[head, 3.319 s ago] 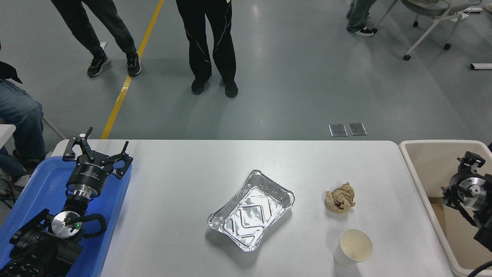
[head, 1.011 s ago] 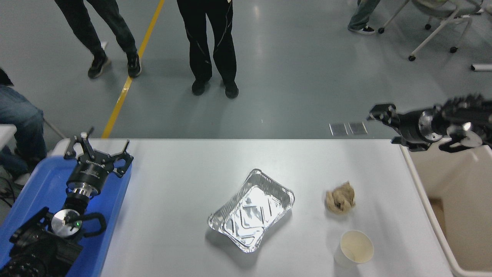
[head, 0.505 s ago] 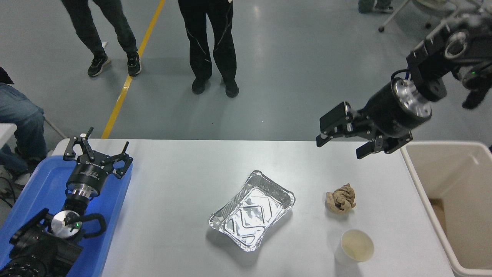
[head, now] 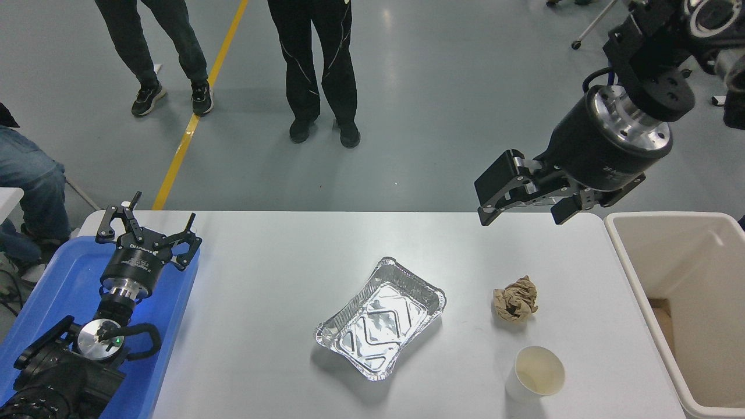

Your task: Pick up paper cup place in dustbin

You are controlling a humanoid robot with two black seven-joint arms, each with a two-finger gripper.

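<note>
While my right gripper (head: 527,203) hangs open, high above the desk (head: 279,279), I must descend onto the paper cup (head: 536,375).

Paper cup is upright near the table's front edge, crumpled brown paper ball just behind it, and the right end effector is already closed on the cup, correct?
Not quite. In the head view the right end effector is open and high above the table's far edge, well clear of the upright paper cup. The crumpled brown paper ball does lie just behind the cup.

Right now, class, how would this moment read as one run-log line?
phase: approach | right tool: open, raised above table's far edge | paper cup: upright, untouched | dustbin: at table's right end | left tool: open, parked
</note>
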